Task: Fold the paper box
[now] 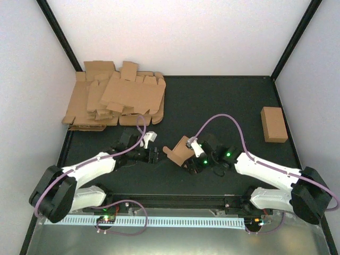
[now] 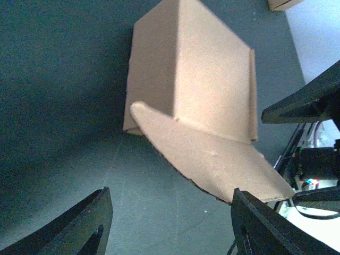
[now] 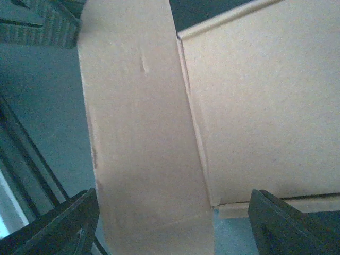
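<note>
The paper box (image 1: pixel 179 150) is a small brown carton in the middle of the dark table, between my two grippers. In the left wrist view the paper box (image 2: pixel 196 74) lies ahead, with a rounded flap (image 2: pixel 212 159) sticking out towards the camera. My left gripper (image 2: pixel 171 194) is open, and the flap's edge reaches its right finger (image 2: pixel 260 223). My right gripper (image 3: pixel 172 196) is open, its jaws standing either side of a long flap (image 3: pixel 138 133) and the carton's corner. From above, the left gripper (image 1: pixel 154 155) is just left of the box and the right gripper (image 1: pixel 190 159) just right of it.
A heap of flat brown cardboard blanks (image 1: pixel 114 101) lies at the back left. A smooth closed brown carton (image 1: pixel 274 124) sits at the far right. Black frame posts rise at the back corners, and a white slotted rail (image 1: pixel 175 220) runs along the near edge.
</note>
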You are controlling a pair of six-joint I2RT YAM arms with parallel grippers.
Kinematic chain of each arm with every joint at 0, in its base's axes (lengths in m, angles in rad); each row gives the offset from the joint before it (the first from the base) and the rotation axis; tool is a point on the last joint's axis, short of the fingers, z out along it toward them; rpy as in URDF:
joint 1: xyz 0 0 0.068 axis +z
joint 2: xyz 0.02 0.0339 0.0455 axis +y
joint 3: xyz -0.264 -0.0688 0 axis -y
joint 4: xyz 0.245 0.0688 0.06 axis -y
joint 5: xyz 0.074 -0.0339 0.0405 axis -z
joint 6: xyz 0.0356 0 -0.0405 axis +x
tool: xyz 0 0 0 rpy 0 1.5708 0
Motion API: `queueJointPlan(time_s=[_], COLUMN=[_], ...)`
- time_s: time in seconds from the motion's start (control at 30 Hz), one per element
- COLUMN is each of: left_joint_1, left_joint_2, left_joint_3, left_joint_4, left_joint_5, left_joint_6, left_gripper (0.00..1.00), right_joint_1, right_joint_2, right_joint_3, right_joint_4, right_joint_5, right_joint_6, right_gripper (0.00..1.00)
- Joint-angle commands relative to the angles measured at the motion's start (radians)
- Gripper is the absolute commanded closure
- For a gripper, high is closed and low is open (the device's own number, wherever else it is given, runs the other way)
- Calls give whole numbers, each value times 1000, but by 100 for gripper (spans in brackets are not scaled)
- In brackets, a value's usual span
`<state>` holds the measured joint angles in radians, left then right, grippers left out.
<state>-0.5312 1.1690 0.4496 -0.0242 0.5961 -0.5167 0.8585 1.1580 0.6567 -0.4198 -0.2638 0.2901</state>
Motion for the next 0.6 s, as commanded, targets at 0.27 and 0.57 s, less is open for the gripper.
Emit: queueJointPlan(time_s=[0.27, 0.57], left_joint_1=[4, 4], left_joint_2=[79, 231], left_joint_3=[-30, -56], left_joint_4=[36, 170], left_joint_5=[-17, -41], left_joint_6=[50, 44], left_gripper=[40, 40], right_joint_1=[42, 38], right_joint_2=[3, -146], right_joint_3=[-44, -10], right_joint_4=[10, -42], right_joint_5=[100, 217], right_joint_6=[51, 64], right_gripper=[16, 7])
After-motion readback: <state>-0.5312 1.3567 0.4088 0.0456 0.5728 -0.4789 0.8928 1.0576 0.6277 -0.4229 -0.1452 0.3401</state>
